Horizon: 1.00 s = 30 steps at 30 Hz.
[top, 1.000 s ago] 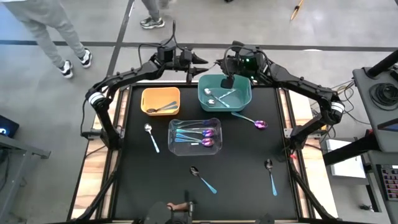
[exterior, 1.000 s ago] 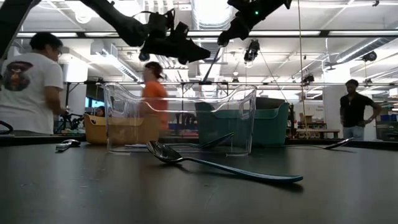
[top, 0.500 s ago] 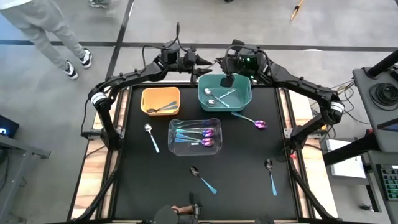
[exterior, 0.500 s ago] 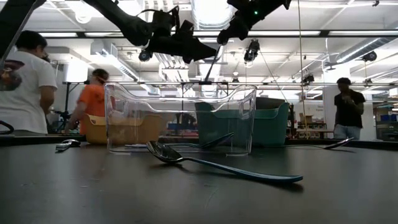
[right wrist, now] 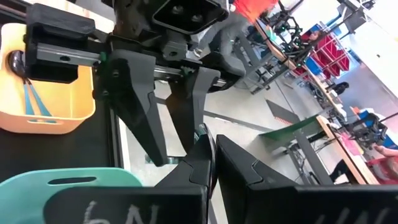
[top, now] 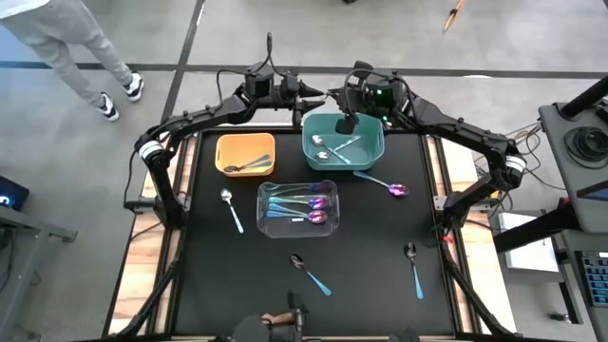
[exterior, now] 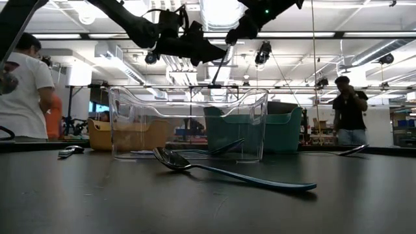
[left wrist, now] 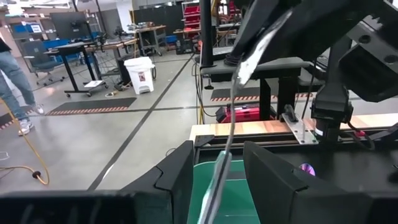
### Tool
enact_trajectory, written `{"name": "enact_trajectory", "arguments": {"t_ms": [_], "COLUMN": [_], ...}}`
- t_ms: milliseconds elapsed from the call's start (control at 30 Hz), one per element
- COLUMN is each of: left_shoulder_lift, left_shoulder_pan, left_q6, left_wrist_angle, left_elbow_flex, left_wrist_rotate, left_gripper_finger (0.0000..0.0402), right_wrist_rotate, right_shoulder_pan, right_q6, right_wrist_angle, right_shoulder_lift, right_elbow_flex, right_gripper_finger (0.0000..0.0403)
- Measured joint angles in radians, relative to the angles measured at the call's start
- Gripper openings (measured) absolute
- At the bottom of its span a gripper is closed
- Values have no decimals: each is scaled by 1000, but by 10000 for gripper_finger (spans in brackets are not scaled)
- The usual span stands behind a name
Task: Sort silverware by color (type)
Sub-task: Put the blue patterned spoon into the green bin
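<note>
1. My right claw (top: pixel 332 96) is clamped on a spoon (left wrist: pixel 233 106), held above the teal bin (top: pixel 372 150) for a handover.
2. My left claw (top: pixel 318 93), fingers apart, straddles its handle.

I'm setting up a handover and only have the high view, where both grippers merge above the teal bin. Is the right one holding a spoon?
Observer: Yes. The left wrist view shows the right gripper shut on a thin handle; the spoon hangs from it.
Operator: Is the left gripper around it?
Observer: The left gripper has its fingers on either side of the handle, with gaps showing, so it is not closed on it.
Operator: Any contact below?
Observer: None. In the low view the spoon hangs tilted, with its lower end above the rim of the teal bin.
</note>
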Motion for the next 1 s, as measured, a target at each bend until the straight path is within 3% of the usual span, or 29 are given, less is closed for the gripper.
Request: {"name": "enact_trajectory", "arguments": {"t_ms": [333, 533, 633, 1000], "left_shoulder_lift": [0, 0, 0, 0], "left_shoulder_pan": [-3, -3, -4, -5], "left_q6": [0, 4, 3, -39], "left_wrist_angle": [16, 16, 19, 60], "left_elbow_flex": [0, 0, 0, -2], "left_wrist_rotate": [1, 8, 11, 4], "left_gripper_finger": [109, 27, 14, 10], "right_wrist_rotate": [-46, -40, -40, -41], "right_shoulder_pan": [0, -1, -3, -4], "right_q6": [1, 2, 37, 101], "right_wrist_angle": [37, 41, 52, 74], "right_shoulder_lift": [0, 0, 0, -2], "right_elbow_flex": [0, 0, -3, -3], "right_gripper_finger": [9, 9, 11, 112]}}
